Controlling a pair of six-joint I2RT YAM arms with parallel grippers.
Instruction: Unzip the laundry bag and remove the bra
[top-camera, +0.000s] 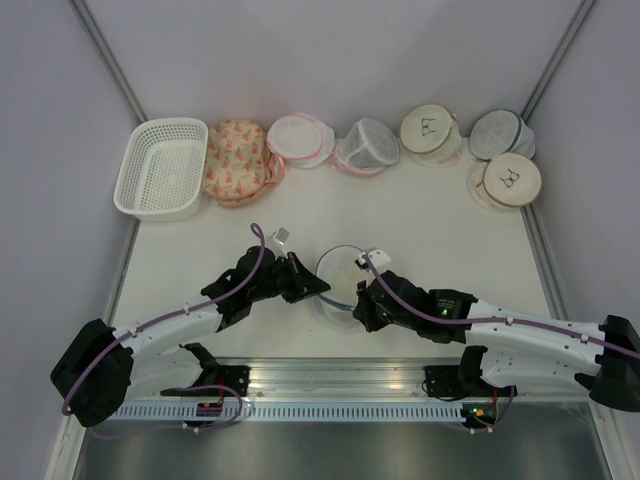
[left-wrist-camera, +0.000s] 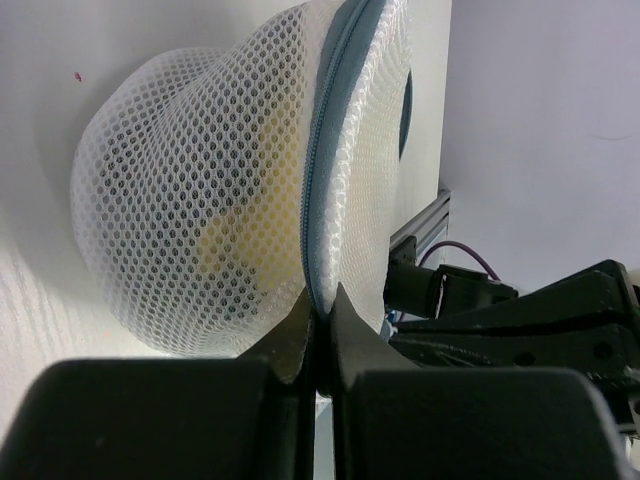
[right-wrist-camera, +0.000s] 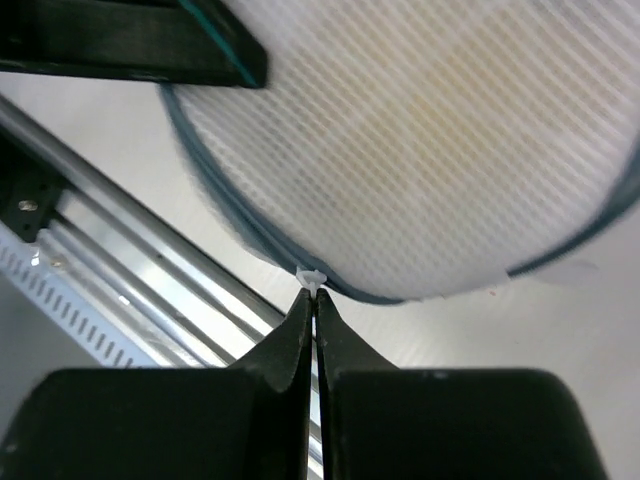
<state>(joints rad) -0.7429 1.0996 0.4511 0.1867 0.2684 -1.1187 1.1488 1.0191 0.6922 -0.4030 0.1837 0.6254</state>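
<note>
The white tabletop (top-camera: 420, 225) bore the laundry bag (top-camera: 338, 270) between the left end effector (top-camera: 318, 290) and the right end effector (top-camera: 358, 300). Well beyond both, along the far edge, lay a white basket (top-camera: 163, 168) on the left end effector's side, a patterned peach bag (top-camera: 235, 160), pink-trimmed bags (top-camera: 300, 140), beige round bags (top-camera: 430, 130) and a blue-trimmed bag (top-camera: 498, 133).

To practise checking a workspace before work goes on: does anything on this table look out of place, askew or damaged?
Nothing looks spilled or torn. The one oddity is in the back row: a pink-trimmed mesh bag sits slumped and tilted to one side rather than lying flat. The laundry bag looks intact.
</note>
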